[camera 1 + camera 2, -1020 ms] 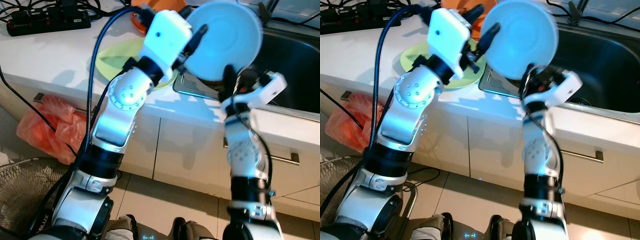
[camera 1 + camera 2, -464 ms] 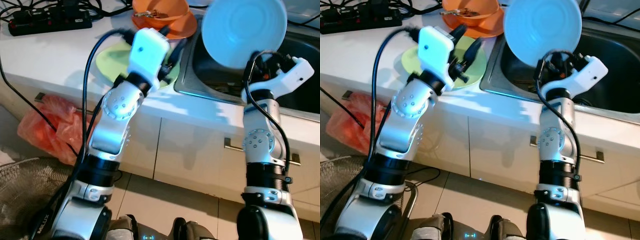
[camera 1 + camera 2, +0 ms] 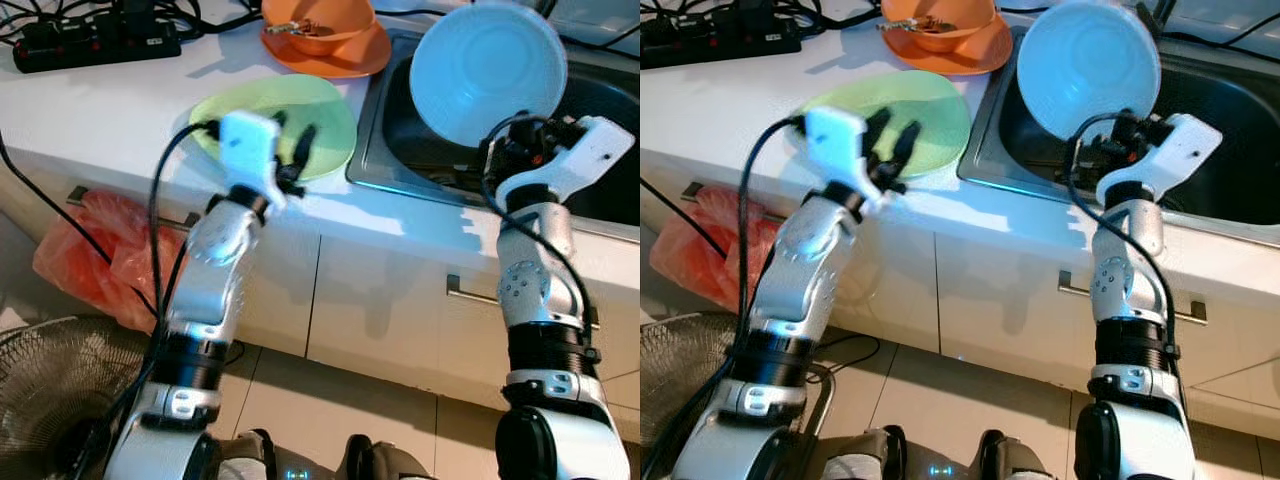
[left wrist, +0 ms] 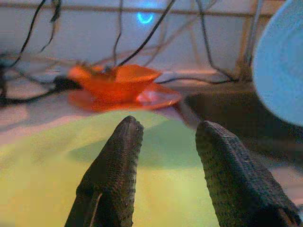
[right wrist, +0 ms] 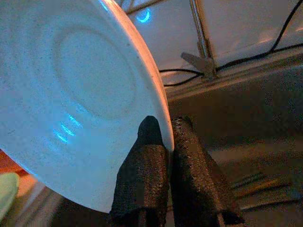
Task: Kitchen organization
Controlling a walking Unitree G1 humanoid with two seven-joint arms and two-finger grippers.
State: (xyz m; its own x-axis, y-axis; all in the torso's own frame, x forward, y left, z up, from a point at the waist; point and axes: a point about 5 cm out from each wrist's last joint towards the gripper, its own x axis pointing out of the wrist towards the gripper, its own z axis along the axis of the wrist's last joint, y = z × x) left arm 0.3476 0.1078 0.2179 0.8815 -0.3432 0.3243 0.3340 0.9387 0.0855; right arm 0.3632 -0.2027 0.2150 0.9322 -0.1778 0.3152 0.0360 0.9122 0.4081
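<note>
Now, right end effector [image 3: 497, 152] pinches the white plate [image 3: 488, 72] by its rim, upright over the sink [image 3: 400, 130]; left end effector [image 3: 890, 138], released, hovers over green plate [image 3: 930, 115] on surface — lower slow, w/o tilting.

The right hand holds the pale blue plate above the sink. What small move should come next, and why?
Probably lower the right hand a little toward the sink. Its fingers pinch the rim of the pale blue plate, which stands tilted over the basin. The left hand is open over the green plate on the counter and holds nothing, so it can wait.
</note>
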